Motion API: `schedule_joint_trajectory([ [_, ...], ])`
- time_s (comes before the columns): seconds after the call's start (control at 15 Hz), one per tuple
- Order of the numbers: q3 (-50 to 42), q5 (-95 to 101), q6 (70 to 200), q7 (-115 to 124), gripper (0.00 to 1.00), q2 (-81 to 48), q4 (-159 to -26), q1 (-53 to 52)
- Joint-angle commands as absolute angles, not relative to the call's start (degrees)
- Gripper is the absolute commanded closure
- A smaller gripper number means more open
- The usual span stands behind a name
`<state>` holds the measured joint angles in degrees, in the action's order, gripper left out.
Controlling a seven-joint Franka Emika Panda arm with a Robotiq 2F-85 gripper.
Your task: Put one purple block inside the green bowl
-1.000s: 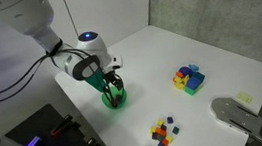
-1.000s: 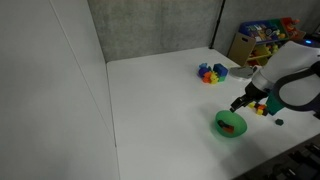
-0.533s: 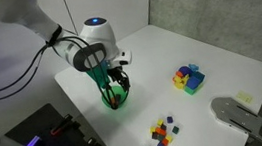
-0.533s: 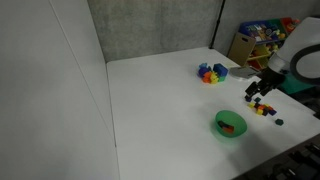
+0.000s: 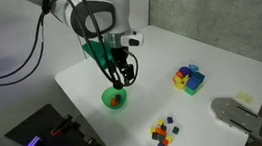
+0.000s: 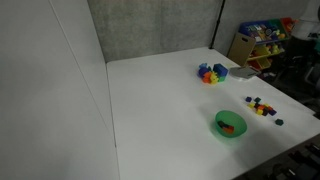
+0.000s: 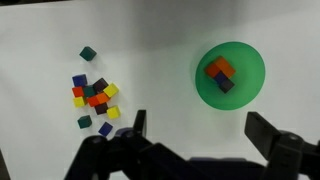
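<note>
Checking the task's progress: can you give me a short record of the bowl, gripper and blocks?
bowl: green, upright
contents: about four blocks, two orange-red, two dark and blue- or purple-looking
gripper: open, empty, raised near the bowl
loose blocks: small pile on the table, apart from the bowl
block cluster: multicoloured, farther off

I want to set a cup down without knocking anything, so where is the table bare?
The table is widely bare from the green bowl and the block cluster across to the wall. The strip between those two is free too. Crowded: the loose cubes beside the bowl.
</note>
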<state>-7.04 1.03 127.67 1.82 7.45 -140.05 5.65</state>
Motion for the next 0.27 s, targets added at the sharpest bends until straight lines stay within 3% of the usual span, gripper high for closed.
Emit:
schedule_joint_trajectory([
  [0.0,-7.3,2.0,122.6,0.4,0.0,9.6,-137.4,6.8],
  [0.2,-7.0,1.2,124.1,1.4,0.0,9.1,-138.1,6.8],
])
